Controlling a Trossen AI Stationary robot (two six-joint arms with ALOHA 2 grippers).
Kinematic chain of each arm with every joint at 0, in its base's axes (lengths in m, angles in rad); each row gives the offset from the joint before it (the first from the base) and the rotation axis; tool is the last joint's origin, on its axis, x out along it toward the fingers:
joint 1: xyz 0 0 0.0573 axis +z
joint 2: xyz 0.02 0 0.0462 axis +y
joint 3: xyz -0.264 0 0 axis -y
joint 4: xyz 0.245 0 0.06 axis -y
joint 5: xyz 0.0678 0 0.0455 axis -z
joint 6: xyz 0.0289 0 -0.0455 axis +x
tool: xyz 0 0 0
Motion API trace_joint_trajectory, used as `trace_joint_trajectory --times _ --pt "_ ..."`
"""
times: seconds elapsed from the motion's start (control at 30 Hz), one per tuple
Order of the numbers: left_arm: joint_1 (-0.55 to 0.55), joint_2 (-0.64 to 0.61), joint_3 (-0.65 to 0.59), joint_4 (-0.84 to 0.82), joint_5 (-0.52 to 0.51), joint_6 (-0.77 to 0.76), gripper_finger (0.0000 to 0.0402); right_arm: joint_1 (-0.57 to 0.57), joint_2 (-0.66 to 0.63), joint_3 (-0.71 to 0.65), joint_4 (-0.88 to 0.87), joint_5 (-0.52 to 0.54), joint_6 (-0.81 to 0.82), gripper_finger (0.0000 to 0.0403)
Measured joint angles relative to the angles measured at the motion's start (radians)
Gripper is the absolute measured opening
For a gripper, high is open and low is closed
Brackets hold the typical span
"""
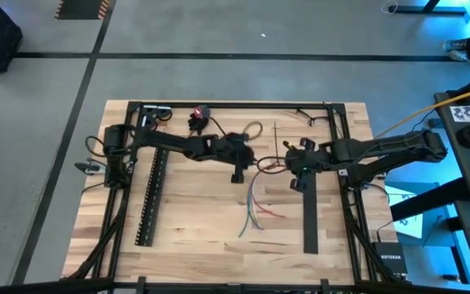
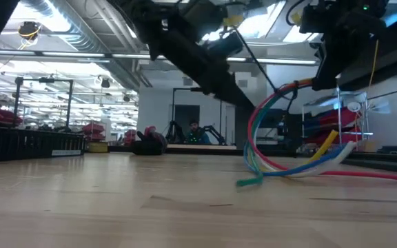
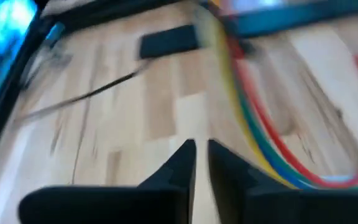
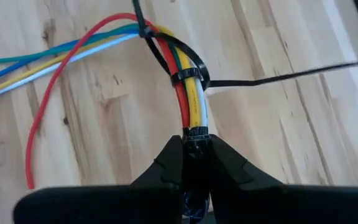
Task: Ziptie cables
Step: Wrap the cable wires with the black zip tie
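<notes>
The cables (image 4: 188, 102) are white, red, green, yellow and blue wires gathered at a black end. Two black zip-ties ring the bundle (image 4: 188, 78), and one thin tail (image 4: 291, 74) sticks out sideways. My right gripper (image 4: 194, 146) is shut on the black end, above the table's middle (image 1: 288, 166). From there the wires arch down (image 2: 274, 131), and their loose ends lie on the wood (image 1: 255, 212). My left gripper (image 3: 201, 152) hovers just left of the bundle (image 1: 237, 173). Only a thin slit shows between its fingers, and nothing is in it. My right gripper pinches the bundle's black end (image 4: 194, 132) between its two fingers. The fingers slant down from the table's right and lie in line with the wires. The held end is lifted clear. The wires curve slack below it, their free tips (image 2: 253, 180) resting on the table.
A long black slotted bar (image 1: 149, 200) lies at the left and a plain black bar (image 1: 310, 220) at the right. Spare zip-tie strips (image 1: 276, 135) lie toward the far edge. A black frame (image 1: 235, 104) borders the table.
</notes>
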Motion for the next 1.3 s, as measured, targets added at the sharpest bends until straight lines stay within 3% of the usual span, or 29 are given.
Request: trace_joint_trajectory --times 0.17,0.4,0.6,0.77,0.97,1.17,1.3 --pt "0.027 -0.048 0.001 -0.006 0.001 -0.293 0.0091 0.000 0.001 0.000 -0.001 0.021 -0.001 0.0036" --pt "-0.010 -0.039 0.001 0.064 0.098 -0.465 0.0166 0.000 0.001 0.000 0.000 0.028 -0.025 0.0036" --pt "-0.062 -0.012 0.003 0.231 -0.034 -0.494 0.0210 0.000 0.001 0.000 0.019 0.029 -0.028 0.0036" --pt "-0.095 0.034 0.011 0.279 -0.134 -0.468 0.0213 0.000 0.001 0.000 0.057 0.036 -0.034 0.0036" --pt "-0.116 0.084 0.074 0.291 -0.152 -0.479 0.0200 0.000 0.001 0.000 0.069 0.036 -0.035 0.0036" --pt "-0.132 0.102 0.078 0.288 -0.261 -0.440 0.0187 0.001 0.001 0.000 0.091 0.055 -0.037 0.0036" --pt "-0.132 0.102 0.080 0.288 -0.274 -0.413 0.0173 0.001 0.001 0.000 0.111 0.055 -0.037 0.0036"
